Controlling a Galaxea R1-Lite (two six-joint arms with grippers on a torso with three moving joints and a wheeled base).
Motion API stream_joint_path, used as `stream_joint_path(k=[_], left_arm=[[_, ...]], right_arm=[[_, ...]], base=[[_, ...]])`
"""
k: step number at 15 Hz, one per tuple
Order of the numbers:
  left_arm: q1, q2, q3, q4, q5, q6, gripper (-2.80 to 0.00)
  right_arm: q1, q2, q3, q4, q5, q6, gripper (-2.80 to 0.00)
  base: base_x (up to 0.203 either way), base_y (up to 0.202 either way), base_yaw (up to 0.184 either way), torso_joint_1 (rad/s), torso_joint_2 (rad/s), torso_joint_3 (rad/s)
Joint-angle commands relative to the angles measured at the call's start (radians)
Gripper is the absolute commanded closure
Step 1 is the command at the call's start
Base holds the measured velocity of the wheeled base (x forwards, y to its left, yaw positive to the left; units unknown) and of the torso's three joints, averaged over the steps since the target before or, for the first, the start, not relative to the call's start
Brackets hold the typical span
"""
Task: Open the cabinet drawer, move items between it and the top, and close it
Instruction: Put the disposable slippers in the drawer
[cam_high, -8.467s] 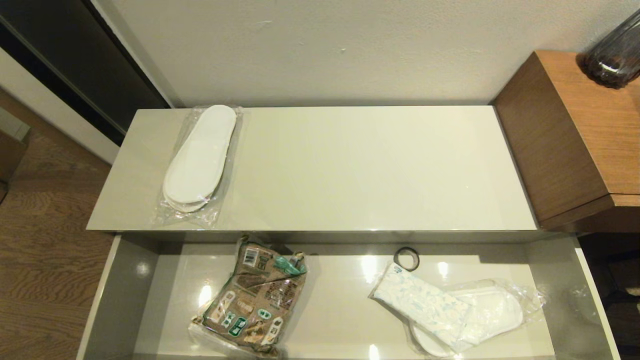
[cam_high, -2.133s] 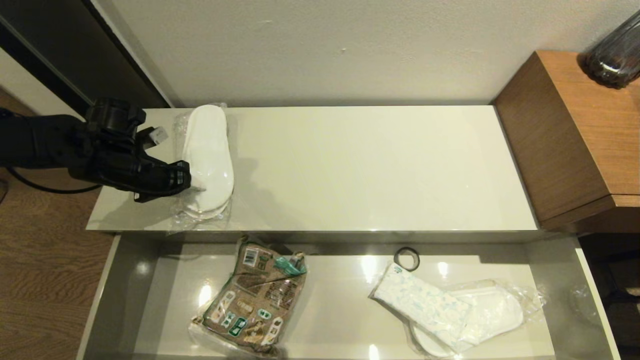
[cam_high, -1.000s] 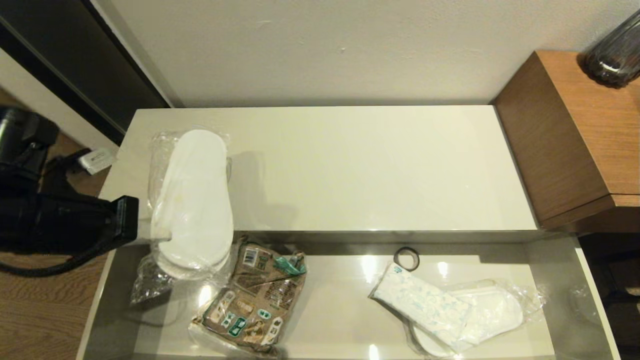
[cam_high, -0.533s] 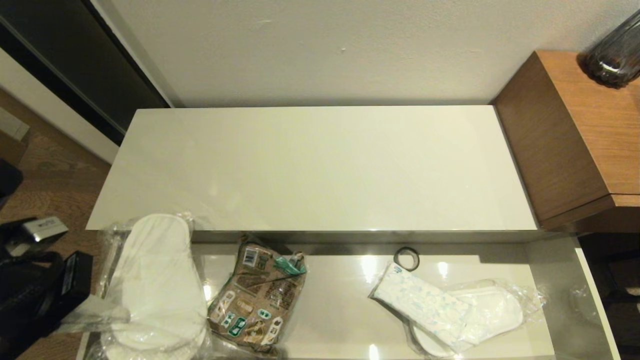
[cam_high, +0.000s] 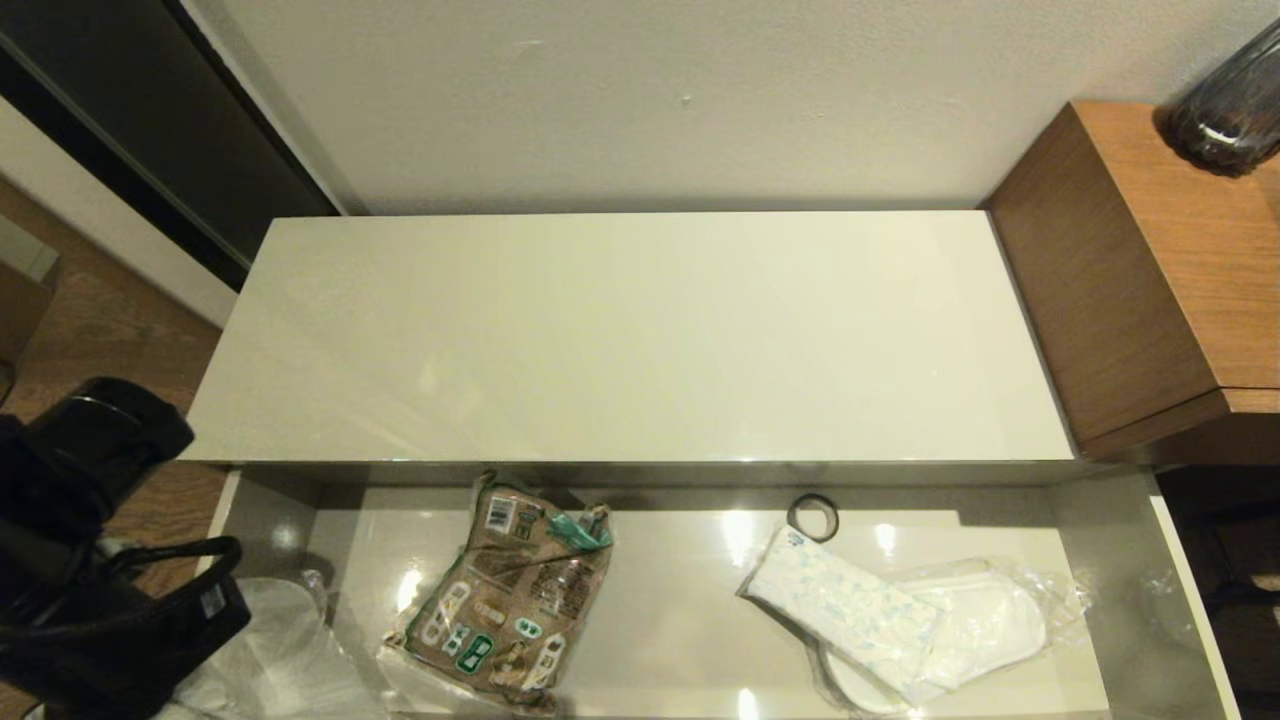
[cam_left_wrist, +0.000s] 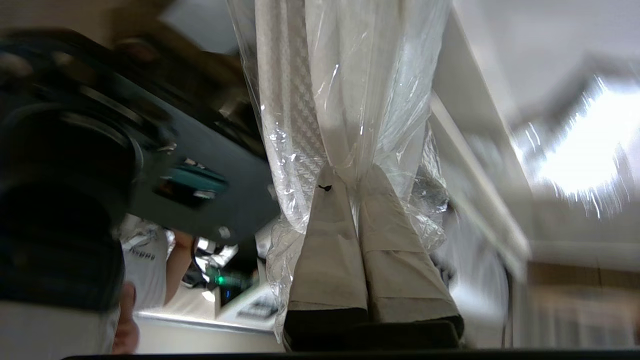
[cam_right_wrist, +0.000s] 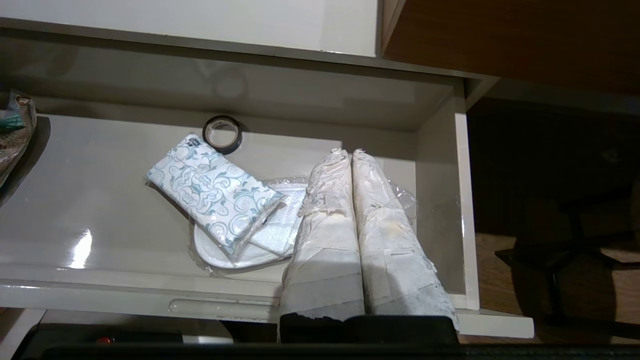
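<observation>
The cabinet drawer (cam_high: 680, 620) stands pulled out below the top (cam_high: 640, 340), which carries nothing. My left gripper (cam_left_wrist: 350, 172) is shut on the clear plastic bag of white slippers (cam_left_wrist: 310, 100); that bag (cam_high: 270, 650) hangs at the drawer's near left corner, beside my left arm (cam_high: 100, 600). On the drawer's right side lie a black tape roll (cam_high: 813, 517), a white printed tissue pack (cam_high: 850, 610) and a second bagged pair of slippers (cam_high: 990, 625) under the pack. My right gripper (cam_right_wrist: 351, 152) hovers shut and holding nothing over the drawer's right front, near the tissue pack (cam_right_wrist: 215, 192).
A brown printed snack bag (cam_high: 510, 600) lies in the drawer left of centre. Brown wooden furniture (cam_high: 1150, 270) with a dark glass vessel (cam_high: 1230, 110) adjoins the top on the right. A wall runs behind; wooden floor lies to the left.
My left gripper has carried the bagged slippers off the top and down to the drawer's near left corner, mostly past the head view's lower edge. The top is now bare.
</observation>
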Motion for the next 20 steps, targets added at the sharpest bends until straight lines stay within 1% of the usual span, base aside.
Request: stream_joint_path(k=[1,3,5,6,7,9,10,12,13,15,16,18,20], left_arm=[[-0.022,0.141,0.007,-0.056,0.089,-0.054,0.0],[-0.067,0.201,-0.023,-0.087,0.164,-0.086,0.0],[-0.108,0.26,-0.095,-0.102,0.211,-0.142,0.0],[-0.127,0.282,-0.136,-0.1,0.222,-0.165,0.0],[-0.147,0.304,-0.202,-0.093,0.225,-0.179,0.0],[-0.178,0.352,-0.286,-0.067,0.223,-0.19,0.0],[-0.184,0.379,-0.316,-0.049,0.222,-0.191,0.0],[-0.188,0.387,-0.315,-0.038,0.219,-0.192,0.0],[-0.189,0.386,-0.314,-0.038,0.219,-0.192,-2.8],[-0.198,0.384,-0.324,-0.039,0.214,-0.195,-2.8],[-0.199,0.379,-0.337,-0.037,0.199,-0.213,-2.8],[-0.199,0.379,-0.338,-0.037,0.197,-0.213,-2.8],[-0.199,0.314,-0.339,-0.036,0.167,-0.211,-2.8]], right_arm=[[0.0,0.0,0.0,-0.001,0.001,-0.001,0.0],[0.0,0.0,0.0,-0.001,0.001,-0.001,0.0],[0.0,0.0,0.0,-0.001,0.001,-0.001,0.0],[0.0,0.0,0.0,-0.001,0.001,-0.001,0.0],[0.0,0.0,0.0,-0.001,0.001,-0.001,0.0],[0.0,0.0,0.0,-0.001,0.001,-0.001,0.0],[0.0,0.0,0.0,-0.001,0.001,-0.001,0.0],[0.0,0.0,0.0,-0.001,0.001,-0.001,0.0],[0.0,0.0,0.0,-0.001,0.001,-0.001,0.0],[0.0,0.0,0.0,-0.001,0.001,-0.001,0.0],[0.0,0.0,0.0,-0.001,0.001,-0.001,0.0],[0.0,0.0,0.0,-0.001,0.001,-0.001,0.0],[0.0,0.0,0.0,-0.001,0.001,-0.001,0.0]], base=[[0.0,0.0,0.0,0.0,0.0,0.0],[0.0,0.0,0.0,0.0,0.0,0.0],[0.0,0.0,0.0,0.0,0.0,0.0],[0.0,0.0,0.0,0.0,0.0,0.0],[0.0,0.0,0.0,0.0,0.0,0.0],[0.0,0.0,0.0,0.0,0.0,0.0],[0.0,0.0,0.0,0.0,0.0,0.0],[0.0,0.0,0.0,0.0,0.0,0.0],[0.0,0.0,0.0,0.0,0.0,0.0],[0.0,0.0,0.0,0.0,0.0,0.0],[0.0,0.0,0.0,0.0,0.0,0.0],[0.0,0.0,0.0,0.0,0.0,0.0],[0.0,0.0,0.0,0.0,0.0,0.0]])
